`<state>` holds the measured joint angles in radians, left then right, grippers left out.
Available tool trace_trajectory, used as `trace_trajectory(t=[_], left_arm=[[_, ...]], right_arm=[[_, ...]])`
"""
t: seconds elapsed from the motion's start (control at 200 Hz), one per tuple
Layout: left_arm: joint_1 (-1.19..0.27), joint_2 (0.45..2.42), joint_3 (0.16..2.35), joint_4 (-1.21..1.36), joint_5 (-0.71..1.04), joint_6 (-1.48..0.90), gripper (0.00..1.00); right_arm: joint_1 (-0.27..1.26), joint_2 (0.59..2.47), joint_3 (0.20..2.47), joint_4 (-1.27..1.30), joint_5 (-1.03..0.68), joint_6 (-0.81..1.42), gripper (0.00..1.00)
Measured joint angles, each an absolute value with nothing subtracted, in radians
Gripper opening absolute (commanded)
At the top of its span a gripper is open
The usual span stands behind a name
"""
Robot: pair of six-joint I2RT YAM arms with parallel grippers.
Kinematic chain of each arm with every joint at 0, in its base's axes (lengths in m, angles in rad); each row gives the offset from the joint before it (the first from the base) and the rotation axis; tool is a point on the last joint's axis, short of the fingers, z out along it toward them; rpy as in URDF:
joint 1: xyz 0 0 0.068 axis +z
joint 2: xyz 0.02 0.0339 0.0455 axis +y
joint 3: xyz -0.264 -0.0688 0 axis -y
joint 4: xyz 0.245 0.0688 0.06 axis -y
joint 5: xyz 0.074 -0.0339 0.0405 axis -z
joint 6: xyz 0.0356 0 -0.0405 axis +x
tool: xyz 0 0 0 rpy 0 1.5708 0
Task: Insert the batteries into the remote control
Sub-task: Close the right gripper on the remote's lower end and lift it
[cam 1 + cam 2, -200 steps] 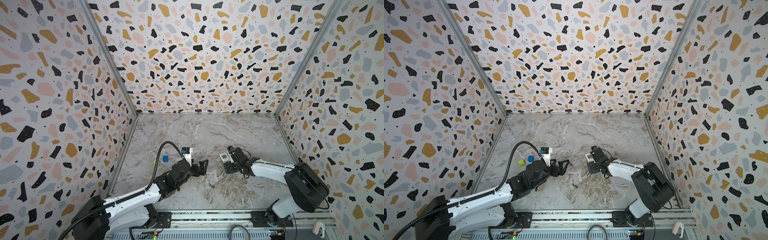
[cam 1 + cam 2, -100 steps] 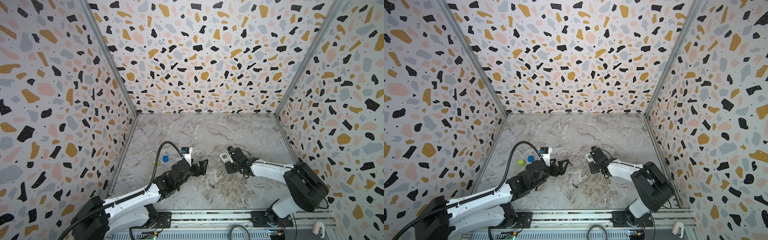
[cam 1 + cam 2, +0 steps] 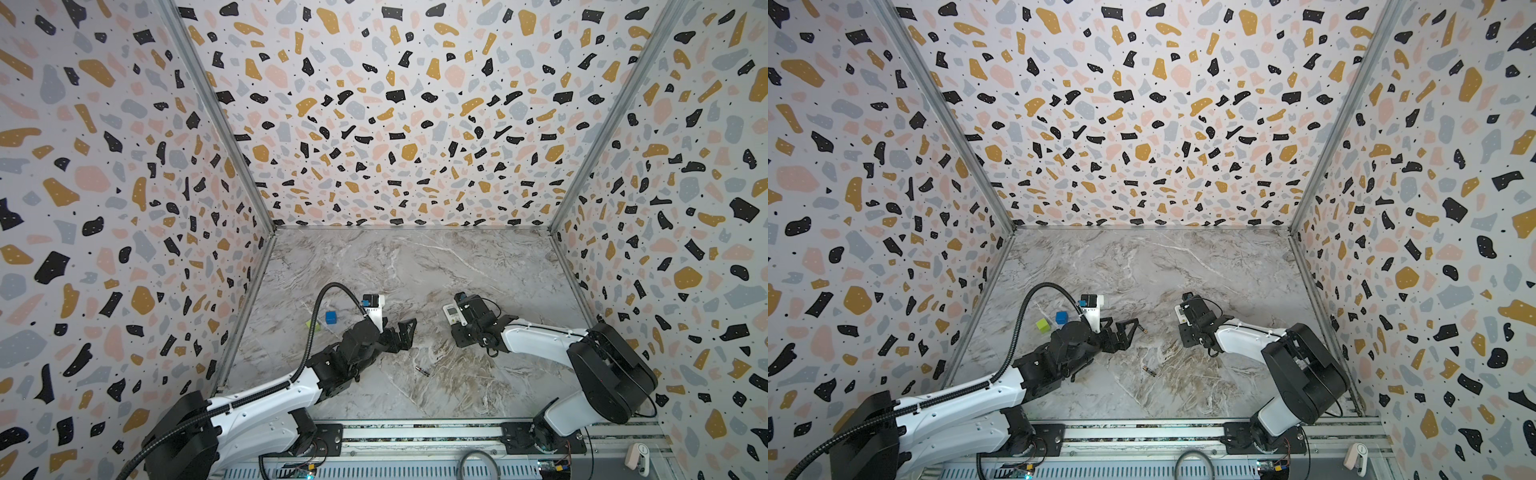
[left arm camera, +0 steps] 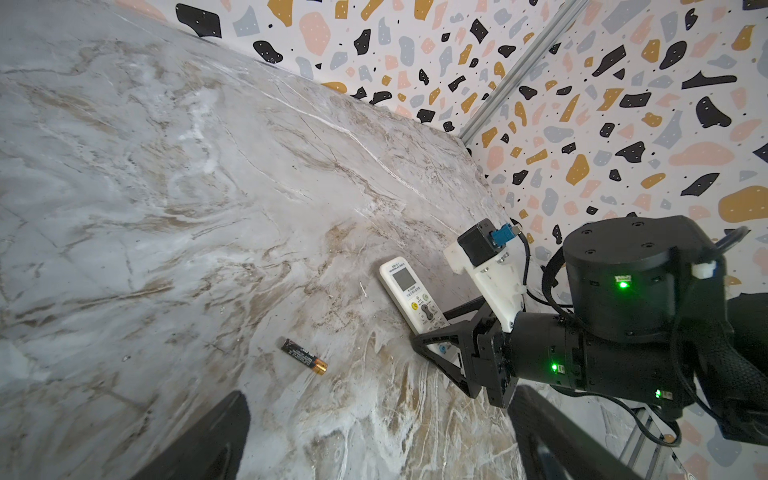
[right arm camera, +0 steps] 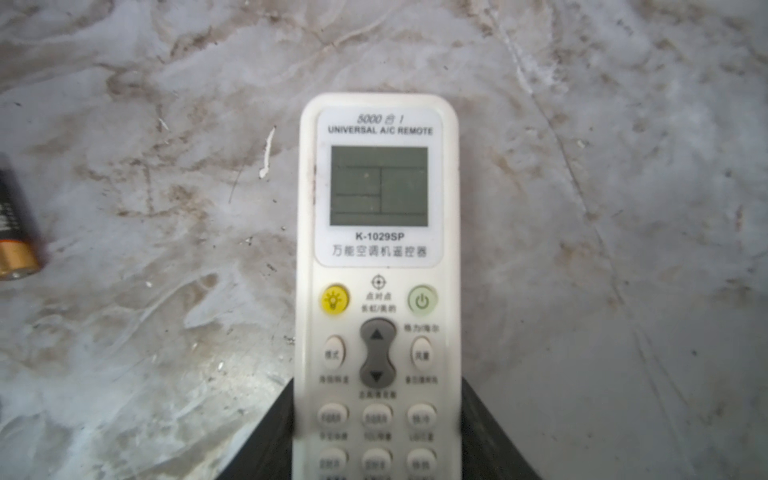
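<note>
Right wrist: remote control (image 5: 378,291) face-up, battery (image 5: 14,232) nearby.

Both top views look steeply down from high and far, over the whole table (image 3: 415,266). The left wrist camera faces the remote control (image 4: 409,291) slantwise from nearby; the right wrist camera sits close above it. All four share it.

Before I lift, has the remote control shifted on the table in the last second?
Yes. In a top view the remote control has moved slightly right against the table's marble veins, and its gap to the blue cube has widened.
</note>
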<state>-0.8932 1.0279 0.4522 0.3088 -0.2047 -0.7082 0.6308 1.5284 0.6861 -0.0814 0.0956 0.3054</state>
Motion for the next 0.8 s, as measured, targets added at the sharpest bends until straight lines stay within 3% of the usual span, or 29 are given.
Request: trace_trajectory(t=[0.365, 0.801], left_arm=[[-0.893, 0.975, 0.452, 0.330, -0.171, -0.717, 1.00], [-0.893, 0.957, 0.493, 0.365, 0.021, -0.631, 1.00]], right_arm=[[0.651, 1.303, 0.587, 0.011, -0.014, 0.305, 0.02], [0.664, 1.062, 0.501, 0.146, -0.290, 0.335, 0.00]])
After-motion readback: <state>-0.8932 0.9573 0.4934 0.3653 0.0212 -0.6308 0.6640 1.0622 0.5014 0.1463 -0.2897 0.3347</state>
